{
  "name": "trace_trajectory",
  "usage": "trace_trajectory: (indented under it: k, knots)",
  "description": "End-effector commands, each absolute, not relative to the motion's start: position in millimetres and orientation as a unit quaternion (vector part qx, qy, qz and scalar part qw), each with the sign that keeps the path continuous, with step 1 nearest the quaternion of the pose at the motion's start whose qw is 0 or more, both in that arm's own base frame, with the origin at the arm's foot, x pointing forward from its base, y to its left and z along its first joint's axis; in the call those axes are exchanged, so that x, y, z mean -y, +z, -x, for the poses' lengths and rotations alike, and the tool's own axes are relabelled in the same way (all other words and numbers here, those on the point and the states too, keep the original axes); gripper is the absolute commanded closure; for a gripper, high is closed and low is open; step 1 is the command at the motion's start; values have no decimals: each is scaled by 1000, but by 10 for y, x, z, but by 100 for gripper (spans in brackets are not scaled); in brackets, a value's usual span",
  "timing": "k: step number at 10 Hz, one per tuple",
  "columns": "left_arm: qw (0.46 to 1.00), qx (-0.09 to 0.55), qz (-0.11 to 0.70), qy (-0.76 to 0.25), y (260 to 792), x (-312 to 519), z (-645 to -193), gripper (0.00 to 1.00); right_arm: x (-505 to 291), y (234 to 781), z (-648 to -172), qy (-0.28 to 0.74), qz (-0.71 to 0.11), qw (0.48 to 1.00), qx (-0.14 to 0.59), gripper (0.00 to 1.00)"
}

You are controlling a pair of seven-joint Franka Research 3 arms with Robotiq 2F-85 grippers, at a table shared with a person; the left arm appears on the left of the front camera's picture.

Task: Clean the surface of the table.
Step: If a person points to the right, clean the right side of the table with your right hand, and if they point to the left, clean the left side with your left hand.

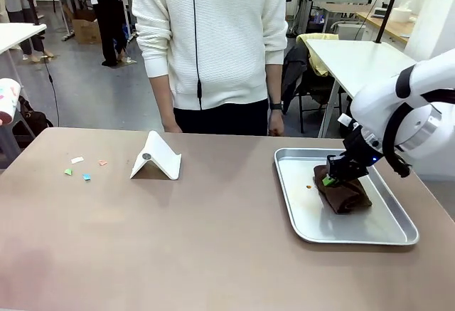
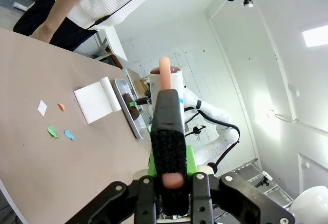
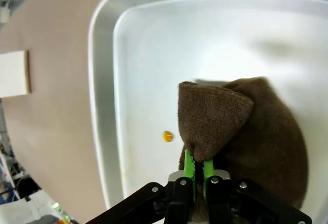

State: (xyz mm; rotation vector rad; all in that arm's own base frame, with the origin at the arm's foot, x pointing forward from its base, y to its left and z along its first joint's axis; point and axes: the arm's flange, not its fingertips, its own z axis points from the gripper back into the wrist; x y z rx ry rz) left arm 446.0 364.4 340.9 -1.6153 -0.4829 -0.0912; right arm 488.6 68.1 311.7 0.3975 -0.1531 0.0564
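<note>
Over on the left side of the bench [image 1: 213, 247], the wide taupe-brown top that stretches across the room in front of me, the left end effector [image 2: 170, 160] hangs above the surface, clenched on a slim black tool [image 2: 168, 111] with a pinkish tip; I cannot tell what the tool is. Below and beyond it, a few paper scraps [image 1: 85, 169] in white, green, blue and orange lie scattered near the left end. A little to their right stands a folded white stand [image 1: 156, 158], and a person [image 1: 210, 40] in a white jumper waits at the far edge. Further right sits a silver metal tray [image 1: 355, 240] with a tiny orange crumb [image 1: 308, 187] on its floor. Beside the crumb, the right end effector [image 1: 328, 180] pinches a fold of a brown cloth [image 1: 348, 196] that rests in the tray. By my reckoning the job has barely begun: the cloth is gripped but not yet lifted clear of the tray, the scraps are unswept, and the whole top remains to be wiped. I can read no brand, label or writing on anything from where I stand.
</note>
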Motion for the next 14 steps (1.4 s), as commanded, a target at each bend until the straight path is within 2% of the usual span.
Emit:
trace_trajectory:
  k: [1,4,8,10,14]
  knots:
    - [657,220,719,-44,3457,-3656,-4439,78,-853,3119,-4915,43,-247,966,68,93]
    - [657,220,719,-44,3457,-3656,-4439,78,-1108,3053,-4809,124,-235,962,63,93]
    - [657,220,719,-44,3457,-3656,-4439,78,-1041,3010,-4846,124,-168,975,75,93]
    - [657,220,719,-44,3457,-3656,-4439,78,-991,2914,-4885,101,-134,982,87,93]
    - [657,220,719,-44,3457,-3656,-4439,78,-534,2878,-5030,12,-134,988,76,93]
